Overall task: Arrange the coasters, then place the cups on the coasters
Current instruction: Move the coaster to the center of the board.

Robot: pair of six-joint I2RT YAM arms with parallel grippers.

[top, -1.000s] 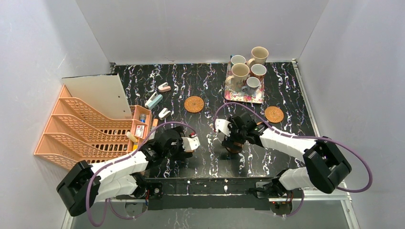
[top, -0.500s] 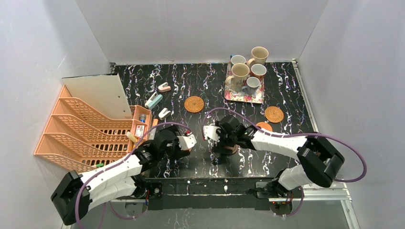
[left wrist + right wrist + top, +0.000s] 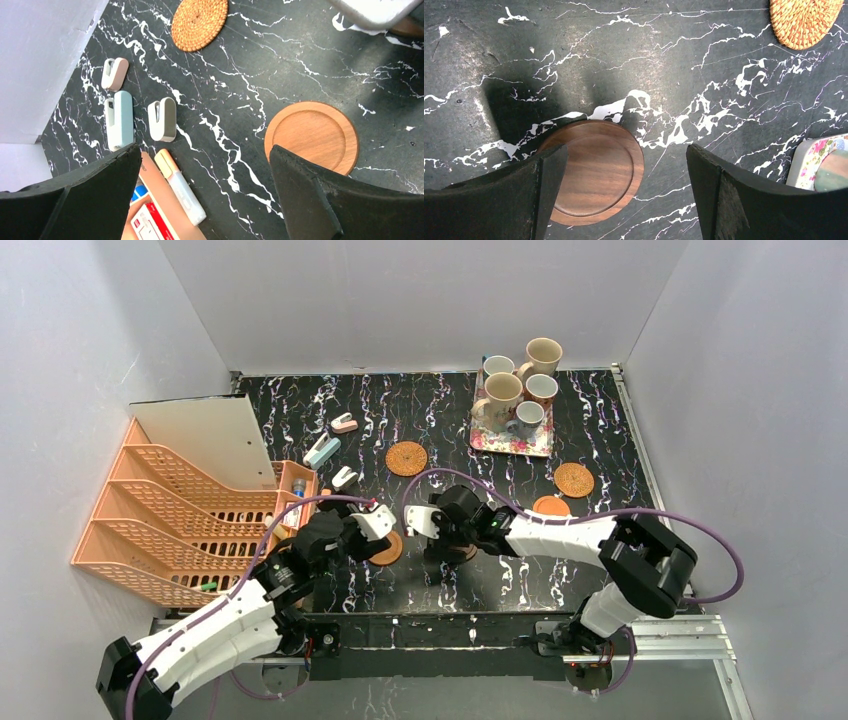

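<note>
- With right gripper [image 3: 624, 150] spread wide and empty over dark brown coaster [image 3: 594, 175], front centre, centre disc between jaws before closing
- Pinch across rim, lift flat
- Mind left gripper [image 3: 205, 150], also wide and empty, over orange-brown coaster [image 3: 311, 137] alongside
- Leave cups [image 3: 503, 392] on floral tray [image 3: 495, 446] for later

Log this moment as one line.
phase: arranging coasters | left jaws: open, by light wooden coaster | right jaws: open, over dark coaster | cups: none on coasters yet
</note>
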